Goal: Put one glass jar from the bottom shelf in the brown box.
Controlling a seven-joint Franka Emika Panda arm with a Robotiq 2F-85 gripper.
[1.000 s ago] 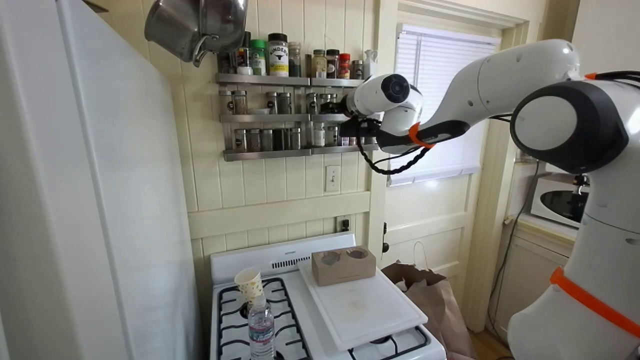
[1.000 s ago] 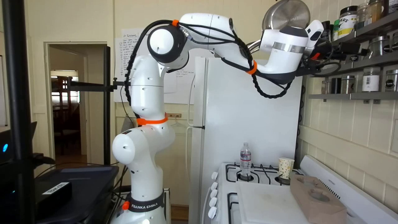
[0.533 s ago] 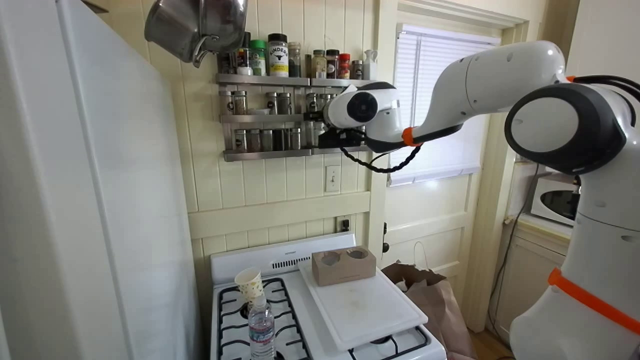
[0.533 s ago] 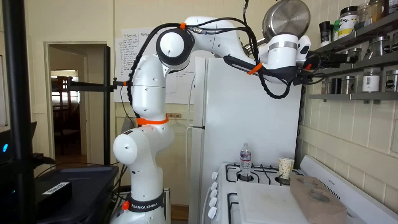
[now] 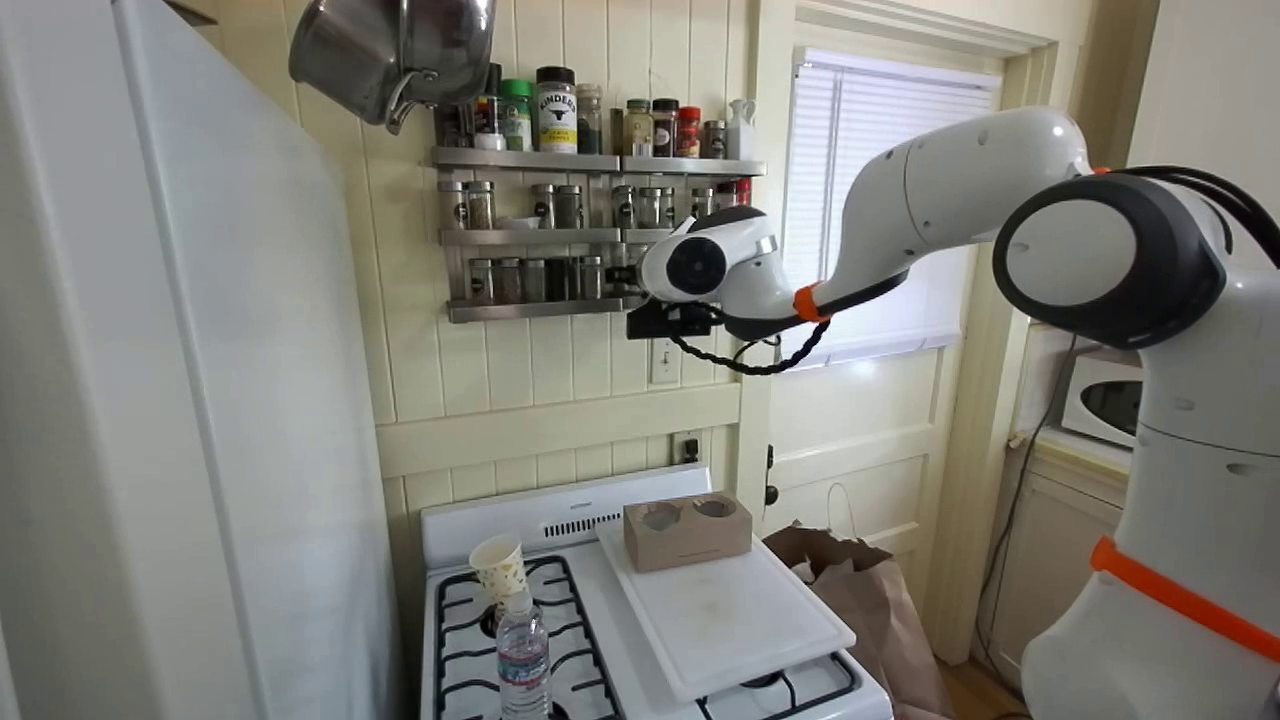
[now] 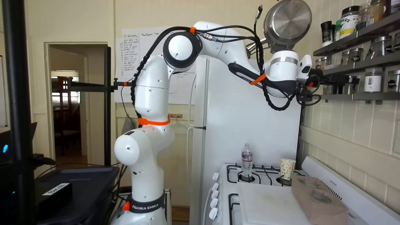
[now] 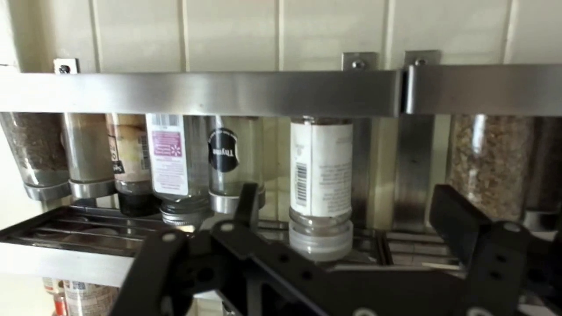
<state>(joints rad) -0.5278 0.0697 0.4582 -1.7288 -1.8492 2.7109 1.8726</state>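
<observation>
Glass jar (image 7: 321, 175), white-labelled, on the bottom shelf (image 7: 219, 93), framed in wrist view by the wide-spread, empty gripper (image 7: 344, 188)

The stove (image 5: 620, 630), refrigerator (image 6: 247, 122), steel pan (image 6: 289, 23) and seasoning bottles (image 5: 556, 108) make this a kitchen.

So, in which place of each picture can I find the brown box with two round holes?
In an exterior view: brown box, below centre, slightly right.
In an exterior view: brown box, bottom right.
Wrist view: not in it.
Shared landmark: bottom spice shelf, in all three.
</observation>
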